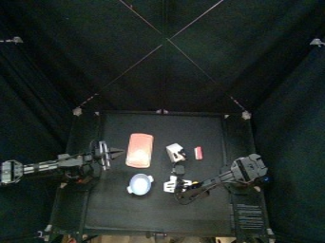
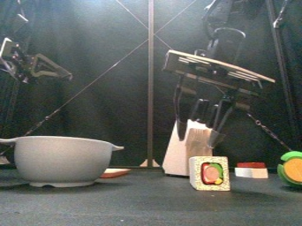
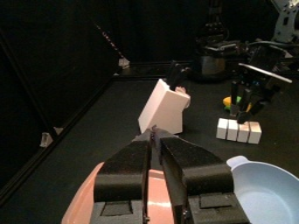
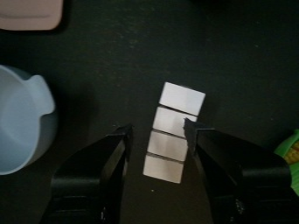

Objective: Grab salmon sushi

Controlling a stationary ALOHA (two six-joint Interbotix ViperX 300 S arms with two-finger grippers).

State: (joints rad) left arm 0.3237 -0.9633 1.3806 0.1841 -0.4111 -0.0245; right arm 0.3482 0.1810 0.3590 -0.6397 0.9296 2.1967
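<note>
The salmon sushi (image 1: 197, 151) is a tiny red block lying right of the white knife block (image 1: 176, 149); in the front view the salmon sushi (image 2: 250, 169) sits low at the right, red on white. My right gripper (image 4: 158, 129) is open and hangs over a row of white blocks (image 4: 176, 131), nearer the table's front than the sushi, which is out of the right wrist view. From above, the right gripper (image 1: 181, 186) is beside the bowl. My left gripper (image 3: 156, 140) is shut, hovering over the pink slab (image 3: 100, 197) at the table's left.
A pale bowl (image 1: 141, 184) stands front centre, and a pink slab (image 1: 140, 149) lies behind it. A cut sushi roll (image 2: 210, 173) and a green-husked ear of corn stand near the front edge. The knife block (image 2: 189, 146) rises mid-table.
</note>
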